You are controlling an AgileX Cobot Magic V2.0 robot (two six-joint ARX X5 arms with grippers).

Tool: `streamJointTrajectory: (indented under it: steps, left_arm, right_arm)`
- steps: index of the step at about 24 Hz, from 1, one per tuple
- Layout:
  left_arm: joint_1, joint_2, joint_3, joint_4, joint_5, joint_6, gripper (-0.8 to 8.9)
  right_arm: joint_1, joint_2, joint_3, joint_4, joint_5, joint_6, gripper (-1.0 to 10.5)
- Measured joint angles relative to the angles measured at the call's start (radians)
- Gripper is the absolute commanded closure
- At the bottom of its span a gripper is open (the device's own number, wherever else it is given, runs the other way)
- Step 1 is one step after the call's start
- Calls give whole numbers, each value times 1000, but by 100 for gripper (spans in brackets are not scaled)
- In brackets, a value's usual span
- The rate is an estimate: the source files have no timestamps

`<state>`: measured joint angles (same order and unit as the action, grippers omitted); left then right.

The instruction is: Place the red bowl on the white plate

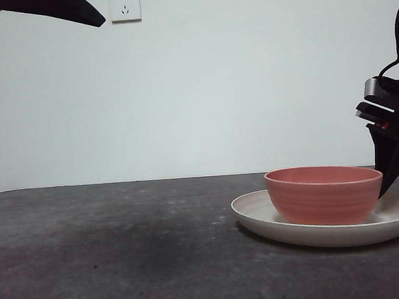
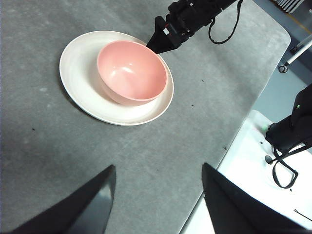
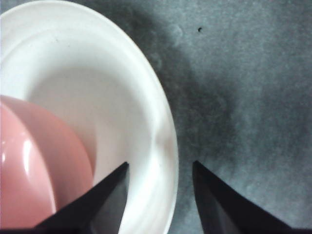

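Observation:
The red bowl (image 1: 324,194) stands upright on the white plate (image 1: 259,214) at the right of the table. In the left wrist view the bowl (image 2: 131,72) sits off-centre in the plate (image 2: 78,73), toward the right arm's side. My right gripper (image 1: 383,186) hangs just beside the bowl's rim, over the plate's edge. Its jaws are open in the right wrist view (image 3: 160,164), with only the plate rim (image 3: 161,146) beneath the gap and the bowl (image 3: 34,165) off to one side. My left gripper (image 2: 158,168) is open and empty, high above the table.
A wall socket (image 1: 124,5) is on the white wall behind. The table's rounded edge (image 2: 243,122) borders a white surface (image 2: 243,165) carrying black hardware and cables (image 2: 292,131). The left arm's black tip (image 1: 52,8) shows at the top corner.

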<state>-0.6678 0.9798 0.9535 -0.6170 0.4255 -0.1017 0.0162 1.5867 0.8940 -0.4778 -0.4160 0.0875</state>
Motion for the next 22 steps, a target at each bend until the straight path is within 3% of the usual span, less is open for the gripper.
streamJointTrajectory:
  steps: [2, 8, 10, 22]
  left_arm:
    - [0, 0, 0, 0, 0, 0, 533]
    - [0, 0, 0, 0, 0, 0, 533]
    - [0, 0, 0, 0, 0, 0, 533]
    - [0, 0, 0, -4, 0, 0, 532]
  right_arm:
    - [0, 4, 0, 1, 1, 0, 844]
    - [0, 25, 0, 3, 5, 0, 861]
    - [0, 32, 0, 2, 23, 2, 939]
    - [0, -33, 0, 0, -8, 37, 938]
